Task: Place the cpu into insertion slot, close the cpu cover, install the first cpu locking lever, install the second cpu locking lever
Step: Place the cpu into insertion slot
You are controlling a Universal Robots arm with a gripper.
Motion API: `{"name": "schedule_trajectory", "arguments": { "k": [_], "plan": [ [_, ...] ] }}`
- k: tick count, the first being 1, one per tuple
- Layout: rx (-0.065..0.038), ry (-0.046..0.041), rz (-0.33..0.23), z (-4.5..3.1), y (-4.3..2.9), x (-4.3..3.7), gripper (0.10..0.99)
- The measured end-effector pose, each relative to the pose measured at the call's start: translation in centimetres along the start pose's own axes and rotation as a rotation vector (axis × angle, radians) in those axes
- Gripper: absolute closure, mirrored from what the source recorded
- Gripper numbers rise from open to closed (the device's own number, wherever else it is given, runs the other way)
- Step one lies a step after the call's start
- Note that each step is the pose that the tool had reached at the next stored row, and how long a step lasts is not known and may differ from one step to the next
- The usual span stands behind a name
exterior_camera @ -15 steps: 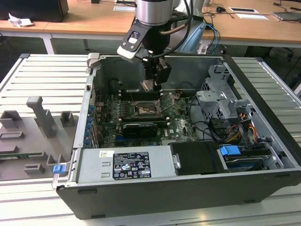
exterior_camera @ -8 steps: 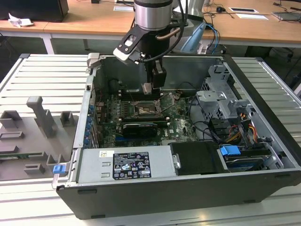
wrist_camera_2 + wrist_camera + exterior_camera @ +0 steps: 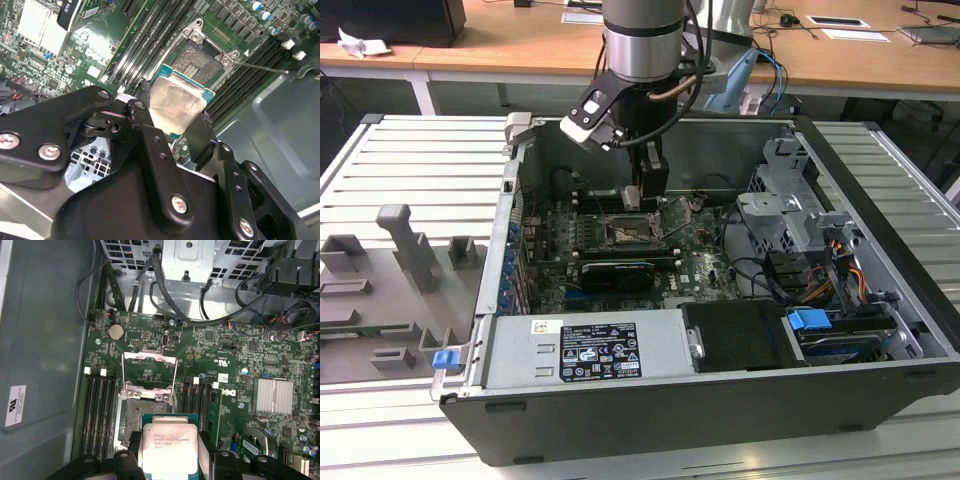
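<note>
The cpu (image 3: 169,449), its pale metal face turned toward the cameras, is hanging in my gripper (image 3: 175,109) inside the open computer case (image 3: 670,420), and none of the task's four steps is looking finished. I am pinching the chip by two opposite edges, my black fingers (image 3: 146,100) clamping it from either side with only the chip's own width between them; nothing else is touching them. In both wrist views I am holding it just short of the insertion slot (image 3: 142,412), close above the green circuit board (image 3: 225,345) and overlapping the socket's near edge. It is not seated, and the dark contact bed is lying bare. The cpu cover (image 3: 150,356) is standing swung up on its hinge at the socket's far side, its central window showing the board behind. In the second wrist view a thin locking lever (image 3: 260,66) is sticking out sideways from a corner of the socket, unlatched as far as I can judge; the other lever I cannot make out with confidence. In the exterior view my arm is reaching straight down over the socket, which is lying between the rows of memory slots (image 3: 97,410).
</note>
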State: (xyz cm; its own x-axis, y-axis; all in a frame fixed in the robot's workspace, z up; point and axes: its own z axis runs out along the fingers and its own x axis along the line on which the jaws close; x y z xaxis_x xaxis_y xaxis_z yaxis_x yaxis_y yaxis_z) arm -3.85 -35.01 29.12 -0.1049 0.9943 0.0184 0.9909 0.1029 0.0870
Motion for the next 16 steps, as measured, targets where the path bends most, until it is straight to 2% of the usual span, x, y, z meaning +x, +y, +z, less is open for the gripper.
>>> {"name": "schedule_trajectory", "arguments": {
  "k": [4, 7, 11, 16],
  "plan": [
    [-0.001, -0.0006, 0.004, 0.77, -0.09, 0.01, 0.557],
    [-0.002, -0.0043, 0.047, 1.49, -0.16, 0.10, 0.557],
    [-0.002, -0.0043, 0.047, 2.60, -0.60, 0.86, 0.557],
    [-0.002, -0.0044, 0.048, 4.00, -0.79, 1.75, 0.557]
  ]
}}
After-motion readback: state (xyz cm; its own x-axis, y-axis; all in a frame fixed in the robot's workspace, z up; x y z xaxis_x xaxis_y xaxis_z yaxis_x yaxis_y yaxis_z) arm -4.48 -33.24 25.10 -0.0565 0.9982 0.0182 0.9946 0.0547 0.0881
